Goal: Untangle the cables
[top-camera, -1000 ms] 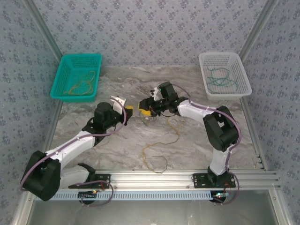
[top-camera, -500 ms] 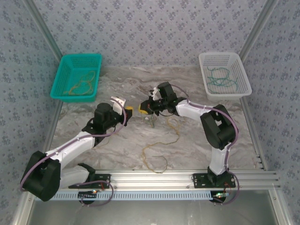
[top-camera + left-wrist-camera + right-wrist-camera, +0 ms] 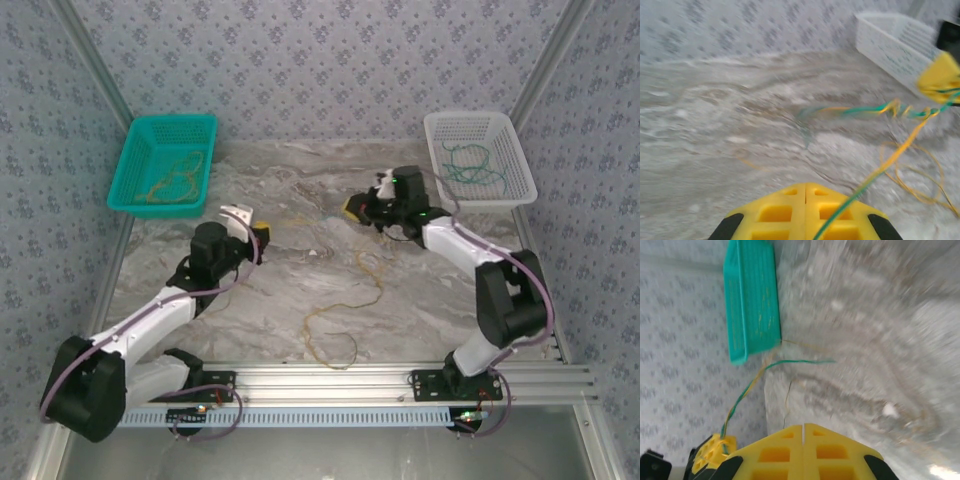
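A green and an orange cable (image 3: 865, 109), twisted together, stretch taut above the table between my two grippers. My left gripper (image 3: 258, 230) is shut, and in its wrist view (image 3: 805, 186) a green strand (image 3: 855, 195) runs over its right finger toward the twist. My right gripper (image 3: 351, 207) is shut at the other end, with its jaws (image 3: 803, 426) pressed together. From there the twisted strand (image 3: 747, 390) leads off to the left gripper's yellow fingers (image 3: 715, 447). More orange cable (image 3: 335, 315) lies in loose loops on the table in front.
A teal basket (image 3: 140, 130) at the back left holds orange cables. A white basket (image 3: 510, 135) at the back right holds green cables, close behind my right gripper. The marble tabletop (image 3: 280, 170) ends at a metal rail (image 3: 330, 378) in front.
My right gripper has shut and swung right and back, away from the left one. The left gripper drew slightly left, and the twisted strand now spans the wider gap.
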